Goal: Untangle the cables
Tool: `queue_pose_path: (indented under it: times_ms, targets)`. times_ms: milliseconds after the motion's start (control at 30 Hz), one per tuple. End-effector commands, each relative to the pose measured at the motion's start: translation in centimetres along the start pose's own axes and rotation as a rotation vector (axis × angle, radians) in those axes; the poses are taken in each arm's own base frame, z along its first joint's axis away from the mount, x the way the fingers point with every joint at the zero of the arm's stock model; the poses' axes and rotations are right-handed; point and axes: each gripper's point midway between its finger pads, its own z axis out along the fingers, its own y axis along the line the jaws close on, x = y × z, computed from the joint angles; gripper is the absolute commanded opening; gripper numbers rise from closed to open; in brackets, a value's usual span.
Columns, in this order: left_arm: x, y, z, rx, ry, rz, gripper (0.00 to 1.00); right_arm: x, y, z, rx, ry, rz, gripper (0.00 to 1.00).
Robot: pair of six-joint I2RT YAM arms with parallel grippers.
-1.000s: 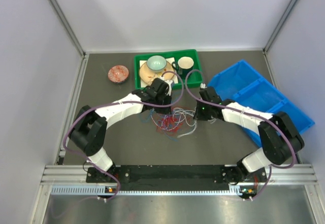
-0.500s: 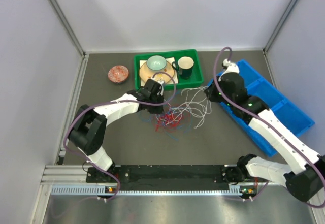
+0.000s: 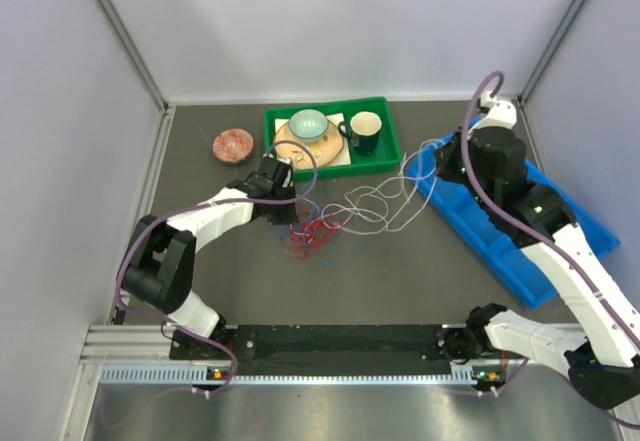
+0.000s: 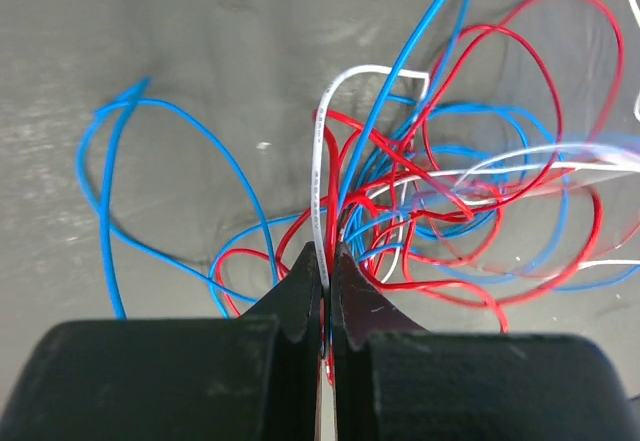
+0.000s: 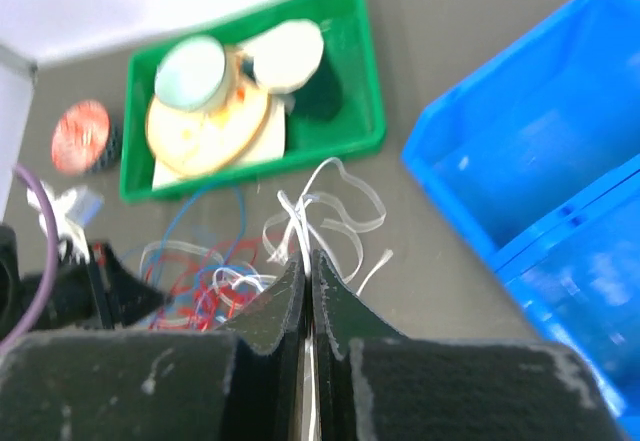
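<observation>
Cables: white strand drawn out of the knot

Cables [image 3: 315,231] lie mid-table, near green tray [image 3: 385,151]. Left gripper [image 4: 325,261] pinches the tangle; right gripper [image 5: 305,261] is clamped on white cable [image 4: 317,161]. Advice: pull slowly rightward, left anchoring; watch for snagging loops.

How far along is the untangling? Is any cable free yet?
Done: much of the white cable is drawn out in loops toward the blue bin, but none is free. In hand: the right gripper pinches white strands; the left gripper is shut on cables at the tangle. Left: the red cable and blue cable are interlaced, with white running through them.
</observation>
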Motion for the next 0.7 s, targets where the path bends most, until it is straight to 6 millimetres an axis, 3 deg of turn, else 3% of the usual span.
queue_pose_path:
  times_ms: [0,300,500,567,667]
  targets:
    - [-0.9,1.1,-1.0,-0.04,-0.045,-0.028,0.0,-8.2,-0.5,-4.8,0.036,-0.231,0.007,0.0]
    - [-0.9,3.0,-0.6,-0.117,-0.048,-0.053,0.0,-16.1,-1.6,-9.5,0.123,-0.426,-0.026,0.0]
    - [0.0,3.3,0.7,-0.111,-0.016,-0.072,0.0,-20.1,-1.8,-10.4,0.167,-0.5,-0.043,0.0]
    - [0.3,3.9,0.7,-0.137,-0.007,-0.075,0.0,-21.0,-1.9,-10.2,0.18,-0.509,-0.057,0.0]
    - [0.3,4.5,0.6,-0.166,-0.013,-0.077,0.0,-23.4,-2.1,-11.3,0.199,-0.565,-0.049,0.0]
